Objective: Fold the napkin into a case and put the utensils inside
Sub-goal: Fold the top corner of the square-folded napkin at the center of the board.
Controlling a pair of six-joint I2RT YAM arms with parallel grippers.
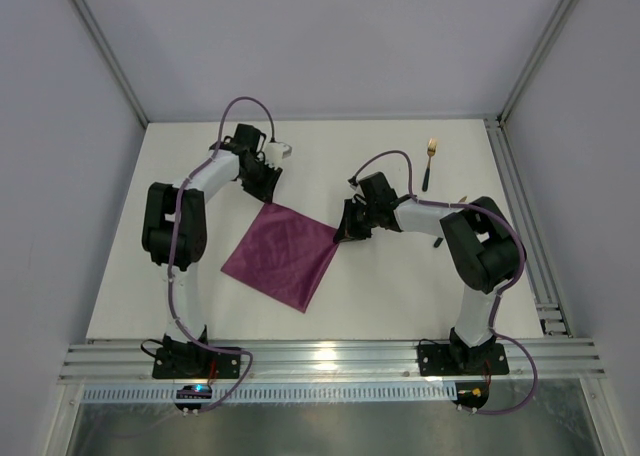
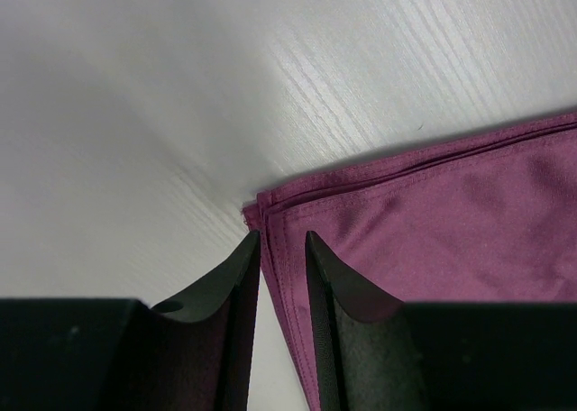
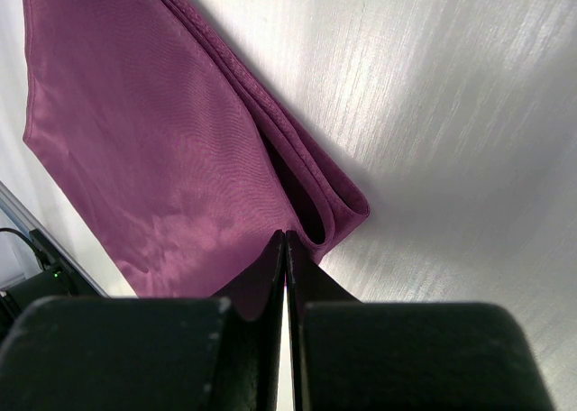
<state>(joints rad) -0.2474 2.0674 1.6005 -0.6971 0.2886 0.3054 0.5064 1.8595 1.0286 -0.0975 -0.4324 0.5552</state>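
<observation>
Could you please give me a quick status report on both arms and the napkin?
Left gripper slightly open, straddling napkin corner. Right gripper shut at the folded right corner. Napkin folded, lying flat. Fork far right, clear of napkin.

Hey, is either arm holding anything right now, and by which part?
The right end effector is shut on the napkin at its folded corner, seemingly pinching the top layer. The left end effector holds nothing: its jaws stand apart at another corner.

The white table (image 1: 400, 296) shows a faint wood grain. Along its 6 o'clock edge lies a ribbed aluminium rail (image 1: 330, 356), and a second rail (image 1: 522, 226) borders its 3 o'clock side. Grey walls (image 1: 60, 176) stand around it.
</observation>
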